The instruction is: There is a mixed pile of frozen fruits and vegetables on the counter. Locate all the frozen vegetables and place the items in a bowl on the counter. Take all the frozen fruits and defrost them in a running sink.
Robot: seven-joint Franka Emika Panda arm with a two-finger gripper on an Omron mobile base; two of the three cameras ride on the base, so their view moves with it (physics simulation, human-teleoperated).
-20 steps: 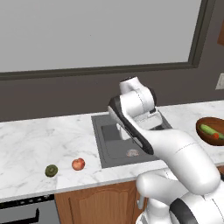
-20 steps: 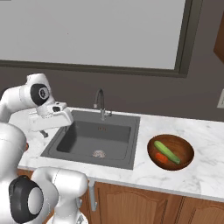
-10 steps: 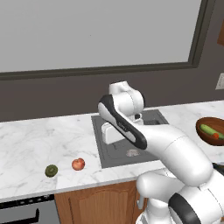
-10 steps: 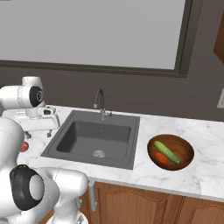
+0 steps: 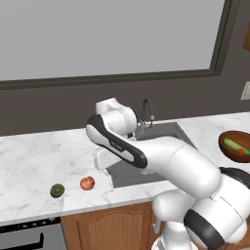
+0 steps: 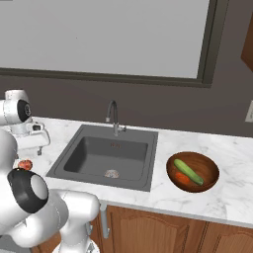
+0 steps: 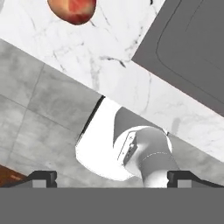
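Gripper (image 7: pixel 111 177): jaws spread wide, holding nothing; over the last second swung left from above the sink (image 6: pixel 106 155) toward the fruits. Apple (image 5: pixel 87 183), olive fruit (image 5: pixel 57 190): on counter (image 5: pixel 34 156), nine o'clock of the sink. Cucumber (image 6: pixel 189 171), carrot (image 6: pixel 182 178): in bowl (image 6: pixel 210 168). Judged: vegetables done, fruits pending.

Red apple (image 5: pixel 87 183) sits on the white marble bench (image 5: pixel 34 156), left of the sink (image 6: pixel 106 155), near the front edge. Dark olive-green round fruit (image 5: pixel 57 190) just beside it, further left, not touching. Green cucumber (image 6: pixel 188 171) and orange carrot (image 6: pixel 182 178) lie side by side inside the reddish-brown bowl (image 6: pixel 207 163), right of the sink. Basin dark grey, round metal drain, gooseneck faucet at back.
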